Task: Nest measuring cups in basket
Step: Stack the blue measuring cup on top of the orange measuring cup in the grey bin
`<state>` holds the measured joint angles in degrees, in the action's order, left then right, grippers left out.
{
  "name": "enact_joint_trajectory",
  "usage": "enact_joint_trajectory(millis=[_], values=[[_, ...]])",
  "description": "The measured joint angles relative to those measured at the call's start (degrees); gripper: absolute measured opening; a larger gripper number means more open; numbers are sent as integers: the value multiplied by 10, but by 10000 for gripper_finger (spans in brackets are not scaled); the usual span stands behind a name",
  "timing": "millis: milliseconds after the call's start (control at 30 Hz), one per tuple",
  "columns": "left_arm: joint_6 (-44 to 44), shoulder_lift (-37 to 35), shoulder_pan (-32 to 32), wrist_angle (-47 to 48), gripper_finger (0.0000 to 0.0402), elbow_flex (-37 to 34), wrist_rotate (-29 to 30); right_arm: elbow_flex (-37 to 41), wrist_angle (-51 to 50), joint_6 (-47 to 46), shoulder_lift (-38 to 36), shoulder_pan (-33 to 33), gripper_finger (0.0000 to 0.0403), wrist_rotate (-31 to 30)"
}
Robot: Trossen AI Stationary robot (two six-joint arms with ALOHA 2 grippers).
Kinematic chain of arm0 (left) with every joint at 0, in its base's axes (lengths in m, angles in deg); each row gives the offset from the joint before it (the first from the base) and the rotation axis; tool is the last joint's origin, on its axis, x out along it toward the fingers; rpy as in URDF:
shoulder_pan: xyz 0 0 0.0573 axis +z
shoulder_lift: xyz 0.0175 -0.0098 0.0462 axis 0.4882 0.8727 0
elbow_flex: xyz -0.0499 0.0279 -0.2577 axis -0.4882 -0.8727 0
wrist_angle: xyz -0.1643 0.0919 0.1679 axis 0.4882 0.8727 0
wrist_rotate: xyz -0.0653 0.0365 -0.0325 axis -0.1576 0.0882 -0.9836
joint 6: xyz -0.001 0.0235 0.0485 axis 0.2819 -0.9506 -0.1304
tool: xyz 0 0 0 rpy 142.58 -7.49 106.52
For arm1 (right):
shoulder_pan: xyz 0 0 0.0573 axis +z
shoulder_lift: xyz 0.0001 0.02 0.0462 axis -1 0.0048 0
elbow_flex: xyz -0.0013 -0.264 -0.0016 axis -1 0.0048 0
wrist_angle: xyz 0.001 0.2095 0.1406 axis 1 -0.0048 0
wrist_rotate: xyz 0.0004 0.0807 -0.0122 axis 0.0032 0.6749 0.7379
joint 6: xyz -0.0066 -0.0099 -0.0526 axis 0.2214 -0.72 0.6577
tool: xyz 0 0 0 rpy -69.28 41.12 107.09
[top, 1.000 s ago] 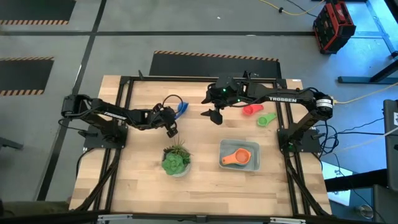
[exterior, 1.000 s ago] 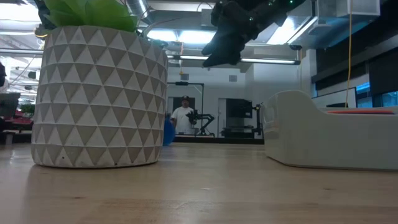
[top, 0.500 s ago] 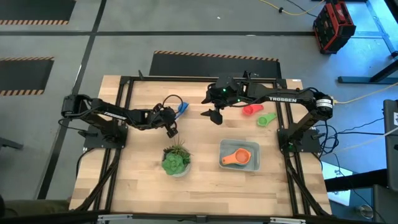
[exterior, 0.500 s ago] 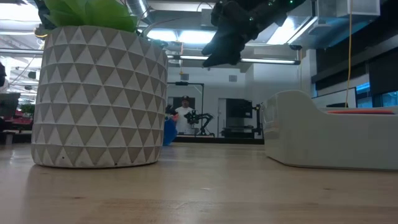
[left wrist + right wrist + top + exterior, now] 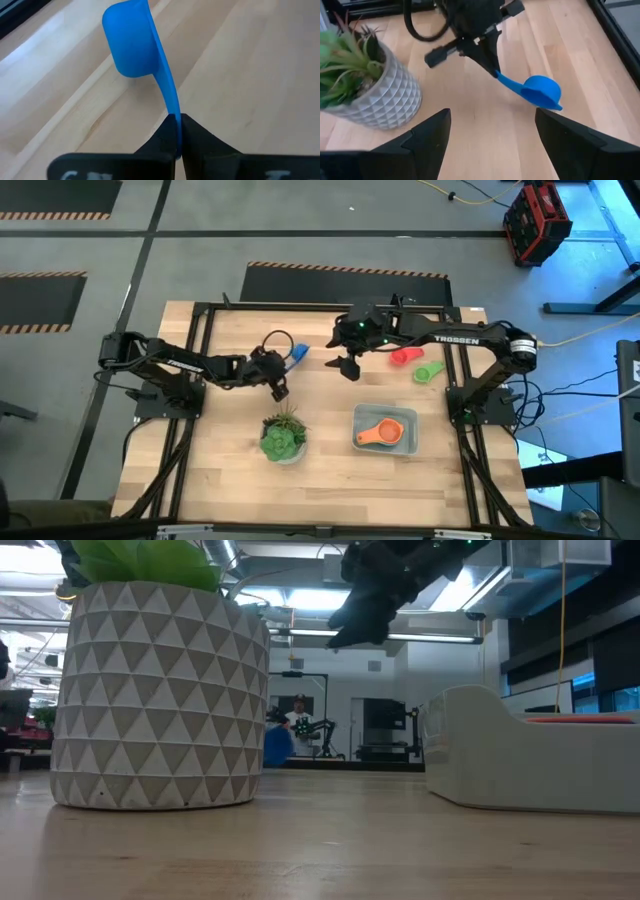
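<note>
My left gripper (image 5: 284, 368) is left of the table's middle, toward the far edge, and shut on the blue measuring cup (image 5: 296, 352), which peeks out beside the plant pot in the low view (image 5: 276, 746). My right gripper (image 5: 347, 365) hangs open above the table just right of the blue cup and touches nothing. The grey basket (image 5: 405, 442) stands near the right edge with an orange cup (image 5: 378, 432) lying in it. A red cup (image 5: 403, 356) and a green cup (image 5: 428, 371) lie on the table behind the basket. My left gripper (image 5: 176, 132) pinches the blue cup's handle near its free end (image 5: 173, 109) between both fingertips. The fingers come from the table's left, slanting down, in line with the handle. The bowl (image 5: 131, 42) points away from them, tipped on its side. Whether it rests on the table does not show.
A green spiky plant in a white patterned pot (image 5: 283, 438) stands on the near side of my left gripper and fills the left of the low view (image 5: 155, 690). Bare wood lies between the pot and the basket. A person (image 5: 297, 720) stands far back in the room.
My left gripper has moved a little toward the table's right, carrying the blue cup with it. In the low view more of the cup now shows from behind the plant pot.
</note>
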<state>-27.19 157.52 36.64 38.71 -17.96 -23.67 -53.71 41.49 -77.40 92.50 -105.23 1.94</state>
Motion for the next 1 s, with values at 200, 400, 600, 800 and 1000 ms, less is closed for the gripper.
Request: enact_joint_trajectory(millis=[200,400,600,800,1000], values=[[1,0,0,-105,2,0,-61,0,-63,24,-34,-8,294,-2],[11,0,0,-220,1,0,-161,0,-110,30,-64,-13,294,-6],[74,0,0,-260,1,0,-226,-1,-112,35,-68,-11,294,-10],[150,0,0,-269,1,0,-284,-1,-109,105,-68,7,294,-97],[203,0,0,-301,0,0,-302,-1,-102,103,-64,34,294,-110]])
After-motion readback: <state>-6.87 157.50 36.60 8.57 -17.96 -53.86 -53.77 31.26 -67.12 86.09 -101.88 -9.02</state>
